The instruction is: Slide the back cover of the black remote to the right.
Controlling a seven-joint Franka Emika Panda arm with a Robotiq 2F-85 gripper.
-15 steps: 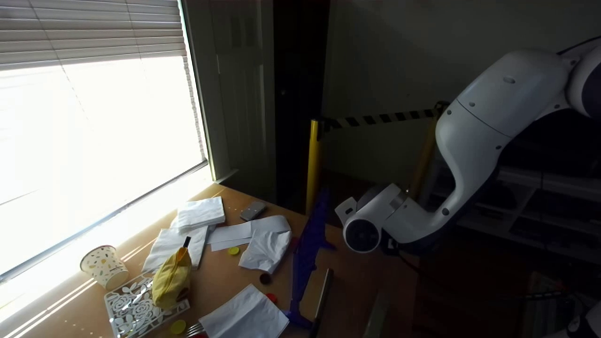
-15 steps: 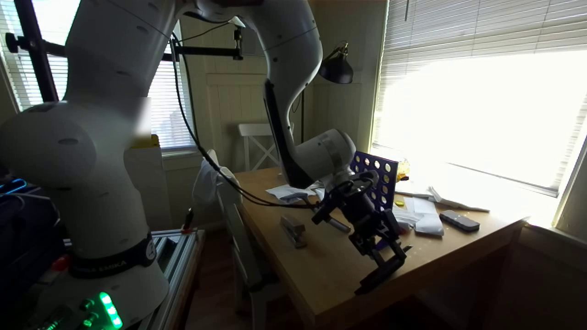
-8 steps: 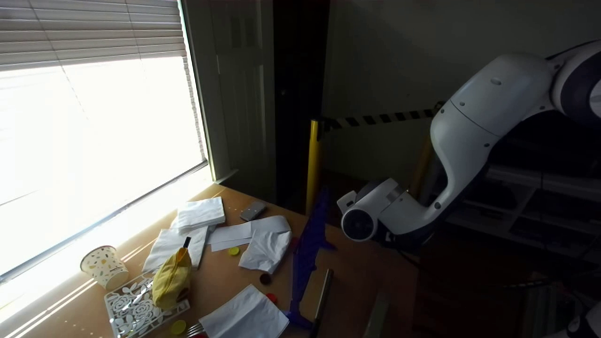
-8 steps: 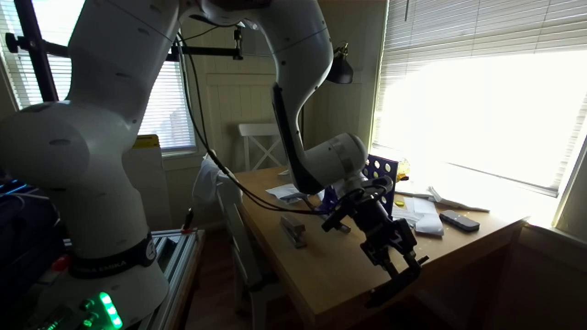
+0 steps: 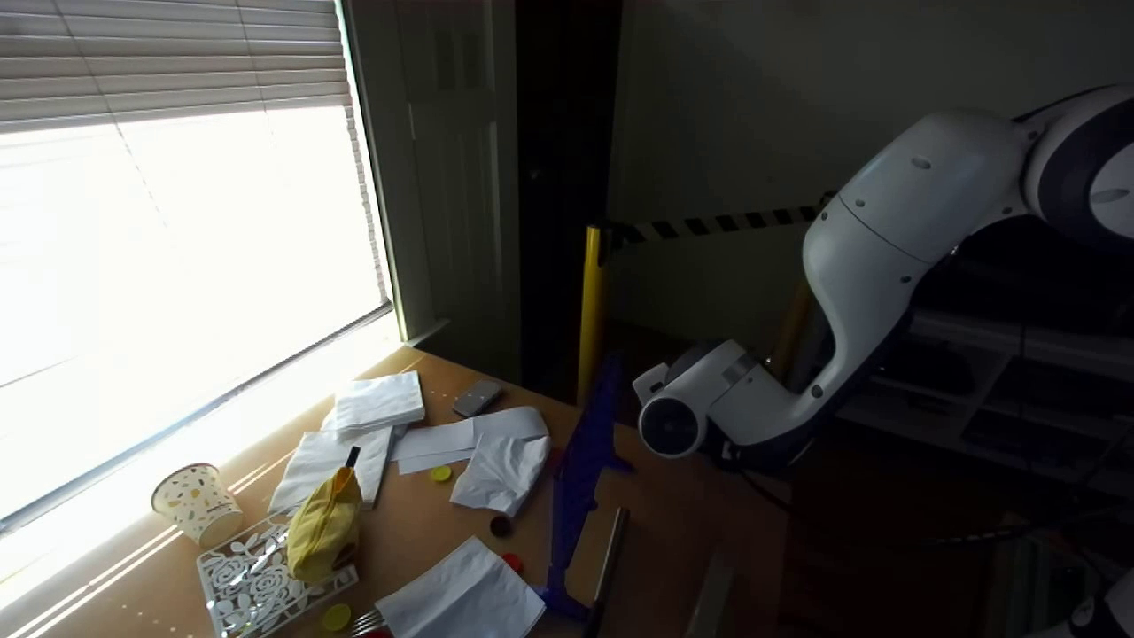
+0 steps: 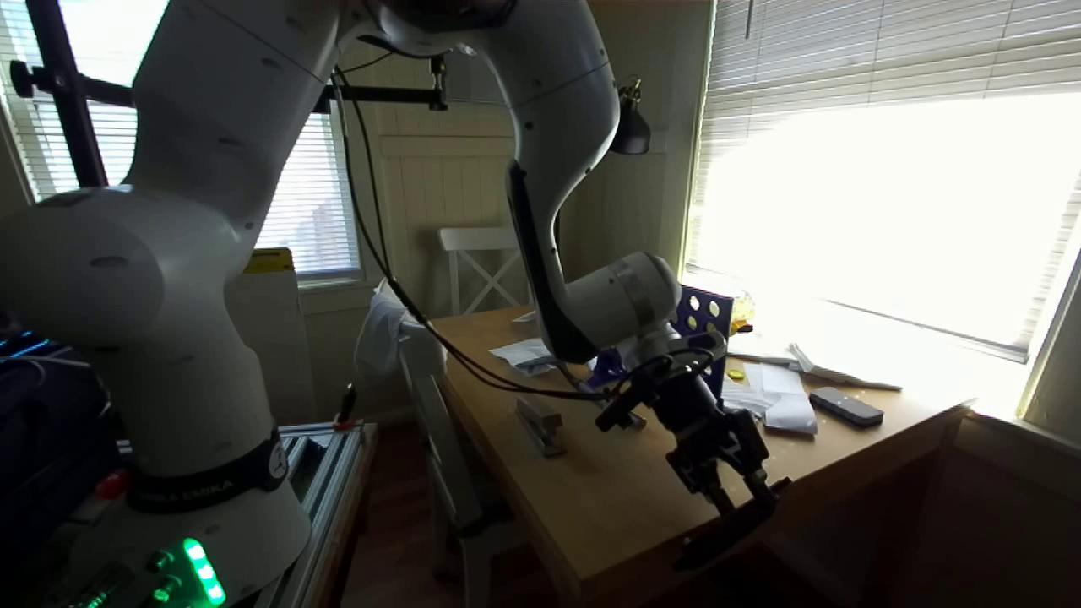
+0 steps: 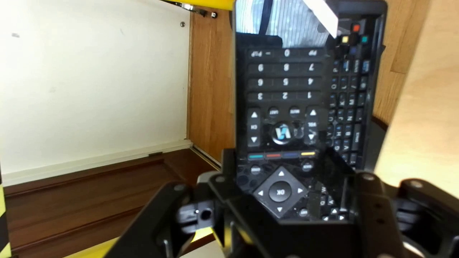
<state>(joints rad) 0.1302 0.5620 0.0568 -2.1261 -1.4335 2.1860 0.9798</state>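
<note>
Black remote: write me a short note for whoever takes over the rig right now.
Claw: gripping the black remote, jaws at its two sides.
Where: the remote is in the claw's grip; in an exterior view it shows across the edge of the table.
Done: it stands slid open, the back section with letter keys sticking out to the right of the number-key face in the wrist view.
Left: can't tell whether the slide is at its stop; I'd check that, nudge it if needed, then perhaps set the remote down.
</note>
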